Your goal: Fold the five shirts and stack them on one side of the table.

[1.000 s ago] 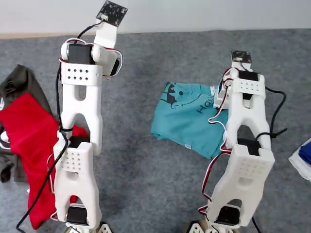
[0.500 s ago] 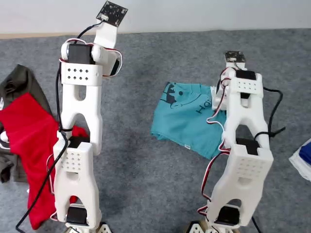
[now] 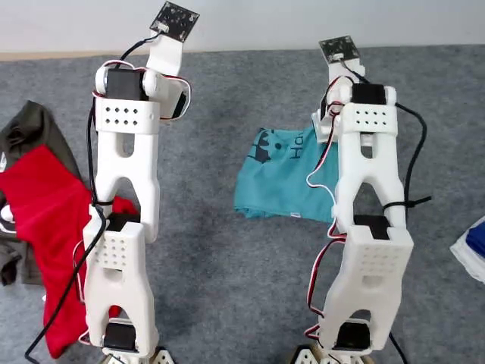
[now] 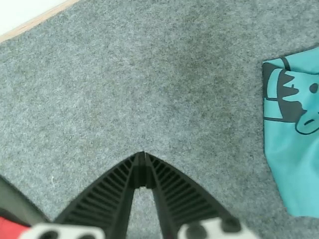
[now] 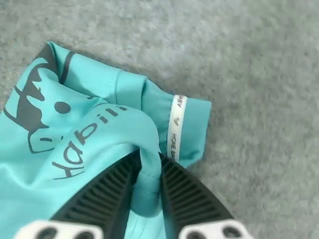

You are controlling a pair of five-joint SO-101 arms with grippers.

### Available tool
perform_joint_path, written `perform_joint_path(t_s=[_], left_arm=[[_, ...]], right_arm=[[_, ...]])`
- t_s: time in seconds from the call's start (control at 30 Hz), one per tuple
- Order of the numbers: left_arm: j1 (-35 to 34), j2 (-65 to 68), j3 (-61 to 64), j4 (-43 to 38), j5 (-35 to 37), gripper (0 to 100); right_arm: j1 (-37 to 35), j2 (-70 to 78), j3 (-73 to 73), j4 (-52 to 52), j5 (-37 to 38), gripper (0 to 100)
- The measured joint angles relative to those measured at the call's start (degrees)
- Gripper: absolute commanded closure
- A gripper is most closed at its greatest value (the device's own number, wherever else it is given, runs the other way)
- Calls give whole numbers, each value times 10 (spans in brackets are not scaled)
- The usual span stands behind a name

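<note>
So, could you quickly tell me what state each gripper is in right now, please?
Left gripper: closed, holding nothing, above the gray carpet.
Right gripper: closed on a fold of the teal shirt.

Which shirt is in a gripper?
The teal shirt, pinched in the right gripper; the red shirt and dark shirt lie untouched.

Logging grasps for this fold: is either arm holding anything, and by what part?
The right gripper pinches the teal printed shirt by a fold of cloth beside its white tag. The left gripper is shut on nothing.
</note>
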Motion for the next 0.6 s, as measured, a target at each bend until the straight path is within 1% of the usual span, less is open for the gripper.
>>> perform_joint_path(t_s=[0.17, 0.53, 0.6], left_arm=[[0, 0, 0, 0, 0, 998], [0, 0, 0, 0, 0, 998], [0, 0, 0, 0, 0, 998]], right_arm=[[4, 47, -28, -20, 10, 988], [19, 158, -182, -21, 22, 987], [22, 178, -201, -17, 22, 961]])
